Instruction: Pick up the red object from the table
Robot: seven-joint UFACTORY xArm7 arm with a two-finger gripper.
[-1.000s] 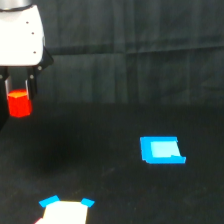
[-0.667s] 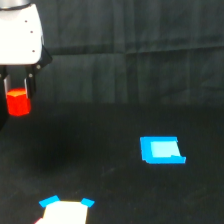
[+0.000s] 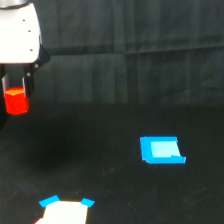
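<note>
One blocky red object [image 3: 16, 101], gripper-clamped [image 3: 15, 95]

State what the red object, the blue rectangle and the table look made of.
Red object: probably plastic or painted wood; uniform saturated colour, brighter on top, too blurred to decide.
Blue rectangle: flat, thin, likely paper or tape; paler centre.
Table: matte black, possibly cloth; no clear reflections.

I work in a bare test setup, a lab by its look: a matte black table [image 3: 115, 185], a dark cloth backdrop [image 3: 135, 30] with folds, and flat blue markers [image 3: 161, 150].
</note>
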